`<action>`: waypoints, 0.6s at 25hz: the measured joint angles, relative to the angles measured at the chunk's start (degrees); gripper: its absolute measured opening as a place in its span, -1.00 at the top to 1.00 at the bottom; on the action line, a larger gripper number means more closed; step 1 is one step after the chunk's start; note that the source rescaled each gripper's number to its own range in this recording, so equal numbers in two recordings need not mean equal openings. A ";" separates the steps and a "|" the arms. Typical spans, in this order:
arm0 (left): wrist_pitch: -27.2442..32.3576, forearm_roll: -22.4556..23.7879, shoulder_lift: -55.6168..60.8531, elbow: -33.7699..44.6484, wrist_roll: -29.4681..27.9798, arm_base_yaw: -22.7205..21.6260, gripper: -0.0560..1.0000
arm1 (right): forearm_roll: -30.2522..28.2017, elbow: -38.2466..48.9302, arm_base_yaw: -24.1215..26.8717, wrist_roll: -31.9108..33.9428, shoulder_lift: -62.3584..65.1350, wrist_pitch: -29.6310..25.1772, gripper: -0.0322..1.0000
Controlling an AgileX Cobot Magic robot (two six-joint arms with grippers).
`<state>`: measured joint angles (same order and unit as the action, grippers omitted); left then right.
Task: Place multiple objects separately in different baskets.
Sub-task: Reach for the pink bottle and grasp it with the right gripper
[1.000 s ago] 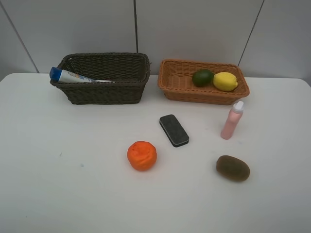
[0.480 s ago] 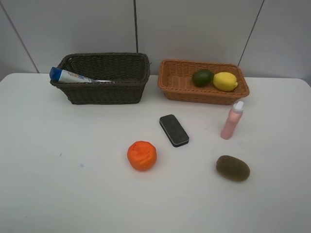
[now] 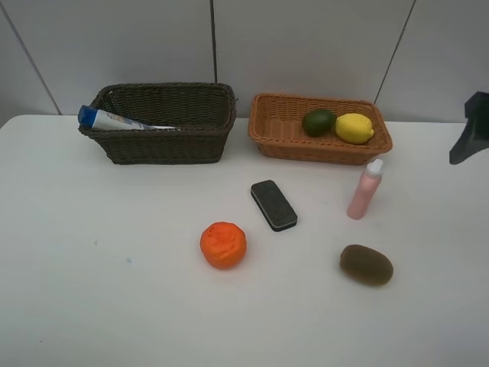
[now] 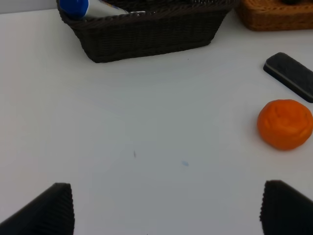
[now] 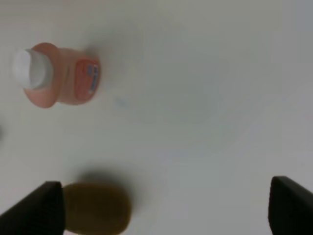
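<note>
On the white table lie an orange (image 3: 223, 245), a black eraser (image 3: 273, 205) and a brown kiwi (image 3: 366, 264), and a small pink bottle (image 3: 365, 189) stands upright. The dark brown basket (image 3: 164, 141) holds a blue-capped white tube (image 3: 114, 119). A lime (image 3: 318, 122) and a lemon (image 3: 354, 128) rest in the light basket (image 3: 275, 134). My left gripper (image 4: 166, 210) is open above bare table, with the orange (image 4: 285, 123) off to one side. My right gripper (image 5: 166, 210) is open over the table near the pink bottle (image 5: 56, 76) and kiwi (image 5: 98, 208).
A dark part of my right arm (image 3: 472, 128) shows at the right edge of the high view. Grey wall panels stand directly behind both baskets. Bare table surface stretches across the left and front.
A dark part of my right arm has come into the high view at its right edge. The objects on the table have not moved.
</note>
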<state>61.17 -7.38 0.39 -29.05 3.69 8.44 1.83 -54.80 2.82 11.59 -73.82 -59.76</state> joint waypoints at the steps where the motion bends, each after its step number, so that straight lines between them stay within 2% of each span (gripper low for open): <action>1: 0.00 0.00 0.00 0.00 0.00 0.00 -1.00 | 1.65 -1.20 0.00 0.06 -2.40 -0.43 -0.96; 4: 0.00 0.00 0.00 0.00 0.00 0.00 -1.00 | 7.17 -4.49 -0.21 0.11 -8.41 -1.33 -0.96; 7: 0.00 0.00 0.00 0.00 0.00 0.00 -1.00 | 9.41 -6.48 -2.58 0.29 -12.56 -1.08 -0.96; 15: 0.00 0.00 0.00 0.00 0.00 0.00 -1.00 | 6.97 -10.11 -10.82 4.16 -21.33 1.34 -0.96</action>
<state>61.17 -7.38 0.39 -29.05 3.69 8.44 8.80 -64.90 -8.00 15.74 -95.16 -58.42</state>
